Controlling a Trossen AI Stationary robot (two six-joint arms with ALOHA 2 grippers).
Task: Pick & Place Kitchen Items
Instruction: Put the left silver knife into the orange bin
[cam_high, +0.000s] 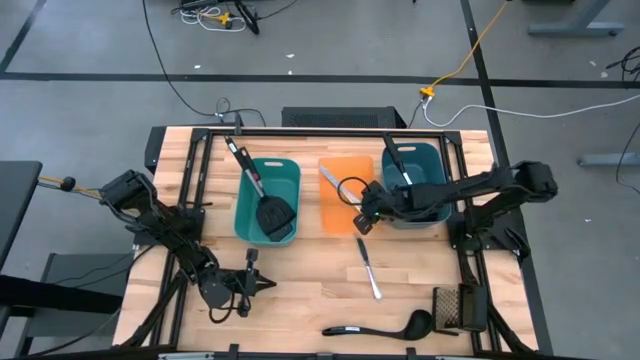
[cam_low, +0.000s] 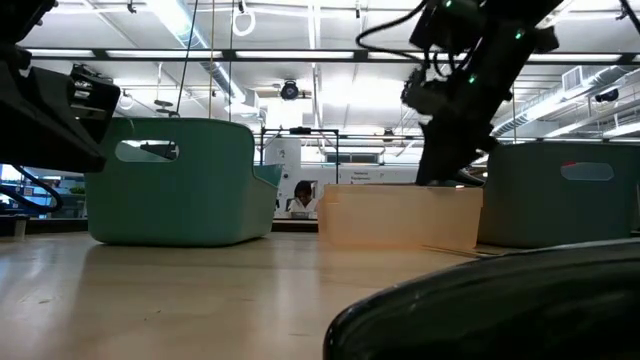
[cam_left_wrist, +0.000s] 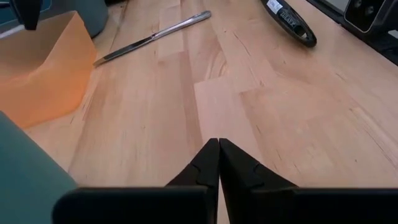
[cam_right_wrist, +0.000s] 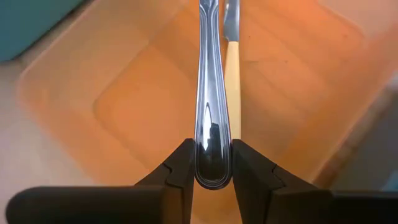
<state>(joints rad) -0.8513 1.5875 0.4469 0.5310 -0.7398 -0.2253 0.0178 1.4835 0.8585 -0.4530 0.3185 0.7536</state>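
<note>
orange bin (cam_right_wrist: 124, 93) below, knife (cam_right_wrist: 210, 93) between right fingers (cam_right_wrist: 180, 168)

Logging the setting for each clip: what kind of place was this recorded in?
Probably a robotics lab or workshop, not a kitchen. The wooden table stands on a bare grey floor crossed by loose cables, and the low view shows a large hall with strip lights overhead.

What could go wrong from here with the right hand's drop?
Right hand pinches only the very end of a silver knife above the orange bin, so it may swing or slip. A yellow-handled knife already lies beneath; the drop could bounce off it.
</note>
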